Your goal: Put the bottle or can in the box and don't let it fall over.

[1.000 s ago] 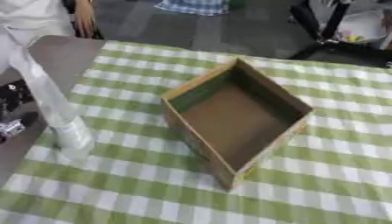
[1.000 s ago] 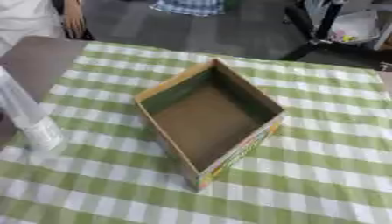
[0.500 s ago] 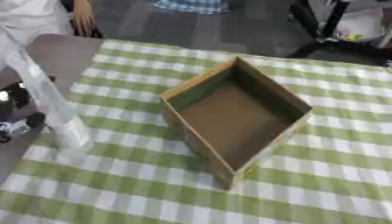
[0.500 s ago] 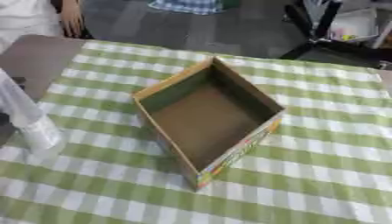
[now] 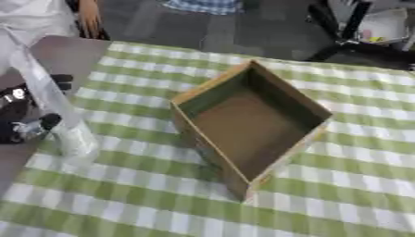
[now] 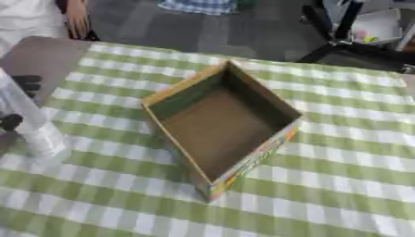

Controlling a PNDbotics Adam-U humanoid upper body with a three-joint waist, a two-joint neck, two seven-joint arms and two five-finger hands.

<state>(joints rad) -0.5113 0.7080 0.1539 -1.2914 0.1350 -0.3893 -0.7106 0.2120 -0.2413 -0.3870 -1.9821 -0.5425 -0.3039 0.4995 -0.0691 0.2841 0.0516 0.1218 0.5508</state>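
Bottle (image 5: 48,99) — clear plastic, tall, narrow — stands at the left edge of the frame, its base on the green-checked cloth of the table (image 5: 348,185) near the cloth's left border. It leans in the picture; whether that is true tilt or camera angle, you cannot tell. Your left hand (image 5: 24,118) is right beside it at mid-height, dark fingers partly behind the plastic; contact and curl are not clear, so its state cannot be told. Right hand not visible.

Box (image 5: 251,125) — open cardboard, empty, sitting cornerwise at centre frame, apart from the bottle.

Risks as judged: a tall, light bottle tips easily. A high or off-centre hold could let it swing; clipping the near box wall on the way in could knock it over; letting go before the base sits flat inside could topple it.
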